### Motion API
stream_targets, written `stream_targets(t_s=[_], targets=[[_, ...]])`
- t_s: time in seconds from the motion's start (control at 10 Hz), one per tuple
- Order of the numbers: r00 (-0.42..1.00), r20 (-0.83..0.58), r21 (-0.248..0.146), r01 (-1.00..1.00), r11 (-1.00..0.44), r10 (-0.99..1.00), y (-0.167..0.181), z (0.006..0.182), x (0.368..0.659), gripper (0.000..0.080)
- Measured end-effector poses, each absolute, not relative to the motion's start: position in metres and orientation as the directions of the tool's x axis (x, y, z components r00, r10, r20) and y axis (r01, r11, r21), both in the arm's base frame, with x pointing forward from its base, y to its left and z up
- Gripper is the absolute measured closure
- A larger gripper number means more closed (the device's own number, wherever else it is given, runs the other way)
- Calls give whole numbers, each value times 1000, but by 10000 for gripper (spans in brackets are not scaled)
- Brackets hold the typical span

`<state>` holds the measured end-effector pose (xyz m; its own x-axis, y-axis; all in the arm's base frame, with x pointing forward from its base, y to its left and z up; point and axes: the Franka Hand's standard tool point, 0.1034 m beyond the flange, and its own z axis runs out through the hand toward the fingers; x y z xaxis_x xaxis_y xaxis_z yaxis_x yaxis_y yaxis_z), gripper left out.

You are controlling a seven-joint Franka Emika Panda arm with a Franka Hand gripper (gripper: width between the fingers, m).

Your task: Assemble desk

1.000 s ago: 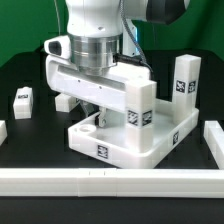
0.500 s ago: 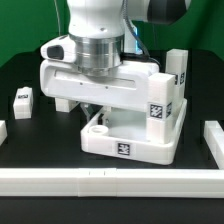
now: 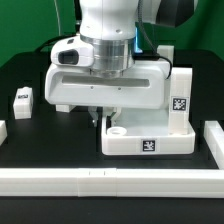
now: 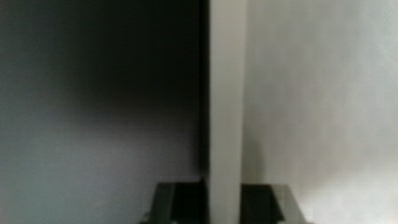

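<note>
The white desk top (image 3: 150, 135) lies on the black table at the exterior view's right, with a round socket (image 3: 117, 130) showing in its near corner and tags on its front and side walls. My gripper (image 3: 97, 116) reaches down at its left wall, under the wide white hand. In the wrist view a thin white wall of the desk top (image 4: 228, 100) runs between my dark fingers (image 4: 178, 202), which are shut on it. One tagged leg (image 3: 22, 98) lies loose at the left. Another leg (image 3: 166, 54) stands in the top's far right corner, partly hidden by the arm.
A long low white rail (image 3: 90, 181) runs along the table's front edge. Short white pieces of it stand at the far right (image 3: 212, 135) and far left (image 3: 2, 131). A green backdrop is behind the table.
My gripper has swung the desk top toward the exterior view's right and turned it until its front wall lies parallel to the rail. The grip has stayed shut.
</note>
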<state>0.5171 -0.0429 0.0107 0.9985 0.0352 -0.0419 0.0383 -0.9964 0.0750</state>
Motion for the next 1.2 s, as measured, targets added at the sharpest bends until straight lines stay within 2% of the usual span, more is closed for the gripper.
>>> stream_targets(t_s=[0.5,0.7,1.2], targets=[[926,-66,84,375,-923,371,-31,11,529,726],[898,-73,95,440,-893,434,-28,13,534,726],[714,-118,85,700,-709,691,-31,12,534,727]])
